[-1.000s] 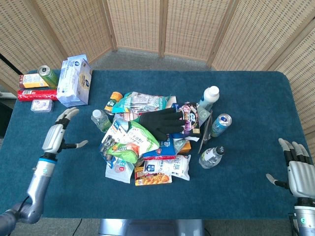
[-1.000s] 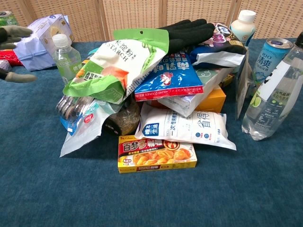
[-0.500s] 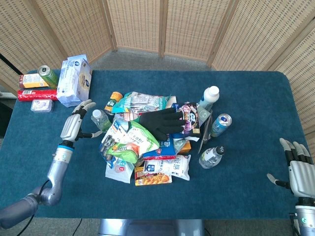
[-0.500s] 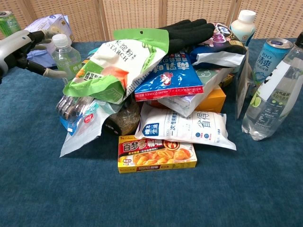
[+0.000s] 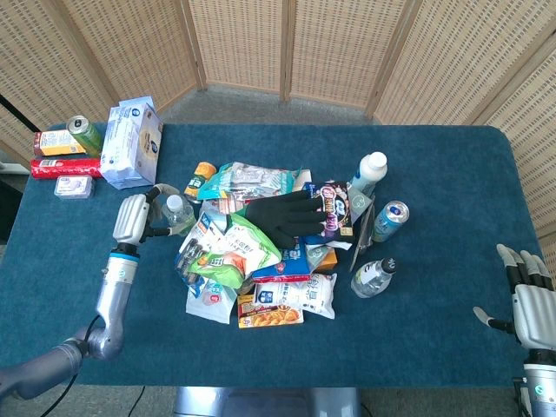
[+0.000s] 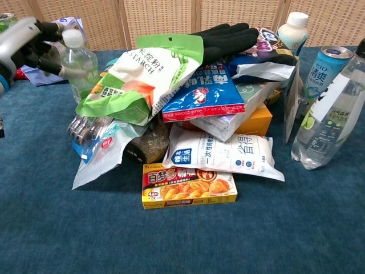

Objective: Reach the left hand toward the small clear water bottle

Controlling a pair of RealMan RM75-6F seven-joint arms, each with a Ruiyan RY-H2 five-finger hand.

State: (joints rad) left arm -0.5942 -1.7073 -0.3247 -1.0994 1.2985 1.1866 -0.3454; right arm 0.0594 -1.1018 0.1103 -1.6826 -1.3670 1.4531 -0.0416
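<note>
Small clear water bottle stands against the left hand, whose fingers are closing around it.

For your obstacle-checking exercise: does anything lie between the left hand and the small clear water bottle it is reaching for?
Nothing visible does. The left hand is right beside the small clear water bottle, its fingers at the bottle's side. The green starch bag and the snack pile lie on the bottle's far side, away from the hand.
</note>
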